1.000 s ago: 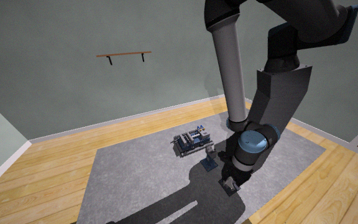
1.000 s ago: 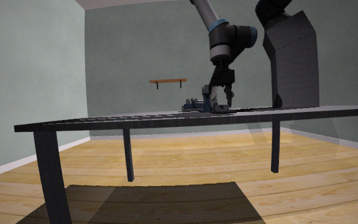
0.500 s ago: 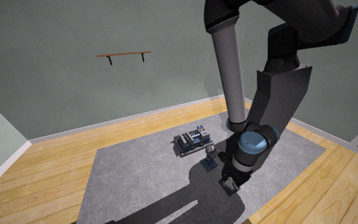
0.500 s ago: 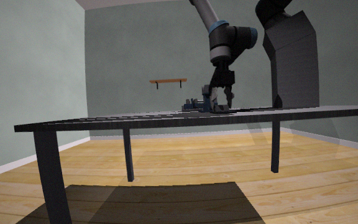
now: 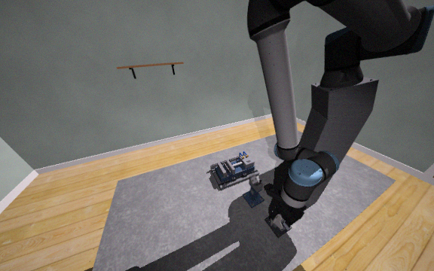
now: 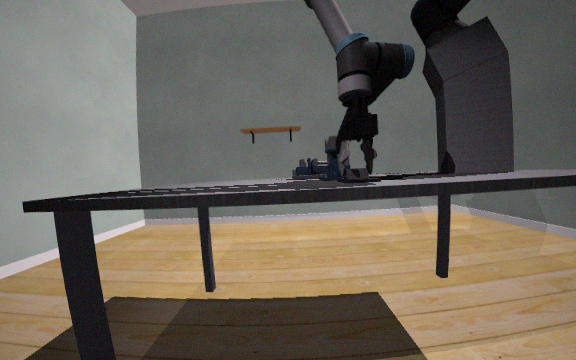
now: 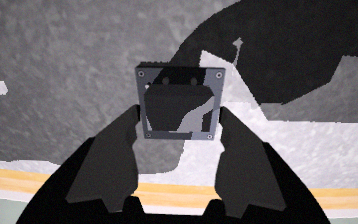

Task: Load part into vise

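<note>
Wrist view shows my jaws point(image 5: 280, 220) point(image 6: 357, 169) half open and holding nothing, above the plate point(image 5: 273, 228) point(image 6: 352, 179) point(image 7: 142, 107); the block point(image 5: 282, 221) point(image 6: 356, 173) point(image 7: 172, 107) sits on that plate.
</note>
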Available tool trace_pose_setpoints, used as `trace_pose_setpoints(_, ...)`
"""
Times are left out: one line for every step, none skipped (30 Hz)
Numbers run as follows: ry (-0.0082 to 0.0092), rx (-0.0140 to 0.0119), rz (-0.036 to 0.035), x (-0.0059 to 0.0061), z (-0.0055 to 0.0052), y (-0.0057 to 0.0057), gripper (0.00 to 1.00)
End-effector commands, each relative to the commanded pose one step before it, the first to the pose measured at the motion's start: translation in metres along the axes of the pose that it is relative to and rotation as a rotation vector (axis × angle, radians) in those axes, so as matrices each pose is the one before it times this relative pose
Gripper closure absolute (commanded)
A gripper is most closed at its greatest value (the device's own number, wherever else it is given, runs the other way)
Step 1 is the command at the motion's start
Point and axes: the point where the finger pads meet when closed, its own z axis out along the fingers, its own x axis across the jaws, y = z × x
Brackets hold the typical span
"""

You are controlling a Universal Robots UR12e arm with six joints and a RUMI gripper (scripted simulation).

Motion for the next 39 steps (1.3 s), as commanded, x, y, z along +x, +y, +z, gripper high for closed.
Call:
trace_pose_setpoints(-0.00090,-0.00020,-0.00004,-0.00050,-0.00052,0.00017,0.49)
trace_pose_setpoints(0.00000,0.00000,0.00000,0.00000,0.00000,0.00000,0.49)
trace_pose_setpoints(0.00000,0.00000,0.00000,0.00000,0.00000,0.00000,0.49)
trace_pose_setpoints(0.00000,0.00000,0.00000,0.00000,0.00000,0.00000,0.49)
trace_pose_setpoints(0.00000,0.00000,0.00000,0.00000,0.00000,0.00000,0.49)
trace_pose_setpoints(0.00000,0.00000,0.00000,0.00000,0.00000,0.00000,0.49)
trace_pose_setpoints(0.00000,0.00000,0.00000,0.00000,0.00000,0.00000,0.49)
trace_pose_setpoints(0.00000,0.00000,0.00000,0.00000,0.00000,0.00000,0.49)
trace_pose_setpoints(0.00000,0.00000,0.00000,0.00000,0.00000,0.00000,0.49)
trace_pose_setpoints(0.00000,0.00000,0.00000,0.00000,0.00000,0.00000,0.49)
trace_pose_setpoints(0.00000,0.00000,0.00000,0.00000,0.00000,0.00000,0.49)
trace_pose_setpoints(0.00000,0.00000,0.00000,0.00000,0.00000,0.00000,0.49)
trace_pose_setpoints(0.00000,0.00000,0.00000,0.00000,0.00000,0.00000,0.49)
trace_pose_setpoints(0.00000,0.00000,0.00000,0.00000,0.00000,0.00000,0.49)
trace_pose_setpoints(0.00000,0.00000,0.00000,0.00000,0.00000,0.00000,0.49)
trace_pose_setpoints(0.00000,0.00000,0.00000,0.00000,0.00000,0.00000,0.49)
trace_pose_setpoints(0.00000,0.00000,0.00000,0.00000,0.00000,0.00000,0.49)
trace_pose_setpoints(0.00000,0.00000,0.00000,0.00000,0.00000,0.00000,0.49)
trace_pose_setpoints(0.00000,0.00000,0.00000,0.00000,0.00000,0.00000,0.49)
trace_pose_setpoints(0.00000,0.00000,0.00000,0.00000,0.00000,0.00000,0.49)
trace_pose_setpoints(0.00000,0.00000,0.00000,0.00000,0.00000,0.00000,0.49)
trace_pose_setpoints(0.00000,0.00000,0.00000,0.00000,0.00000,0.00000,0.49)
trace_pose_setpoints(0.00000,0.00000,0.00000,0.00000,0.00000,0.00000,0.49)
trace_pose_setpoints(0.00000,0.00000,0.00000,0.00000,0.00000,0.00000,1.00)
trace_pose_setpoints(0.00000,0.00000,0.00000,0.00000,0.00000,0.00000,1.00)
trace_pose_setpoints(0.00000,0.00000,0.00000,0.00000,0.00000,0.00000,1.00)
trace_pose_setpoints(0.00000,0.00000,0.00000,0.00000,0.00000,0.00000,1.00)
trace_pose_setpoints(0.00000,0.00000,0.00000,0.00000,0.00000,0.00000,1.00)
trace_pose_setpoints(0.00000,0.00000,0.00000,0.00000,0.00000,0.00000,1.00)
trace_pose_setpoints(0.00000,0.00000,0.00000,0.00000,0.00000,0.00000,1.00)
trace_pose_setpoints(0.00000,0.00000,0.00000,0.00000,0.00000,0.00000,1.00)
trace_pose_setpoints(0.00000,0.00000,0.00000,0.00000,0.00000,0.00000,1.00)
trace_pose_setpoints(0.00000,0.00000,0.00000,0.00000,0.00000,0.00000,1.00)
trace_pose_setpoints(0.00000,0.00000,0.00000,0.00000,0.00000,0.00000,1.00)
trace_pose_setpoints(0.00000,0.00000,0.00000,0.00000,0.00000,0.00000,1.00)
trace_pose_setpoints(0.00000,0.00000,0.00000,0.00000,0.00000,0.00000,1.00)
trace_pose_setpoints(0.00000,0.00000,0.00000,0.00000,0.00000,0.00000,1.00)
trace_pose_setpoints(0.00000,0.00000,0.00000,0.00000,0.00000,0.00000,1.00)
trace_pose_setpoints(0.00000,0.00000,0.00000,0.00000,0.00000,0.00000,1.00)
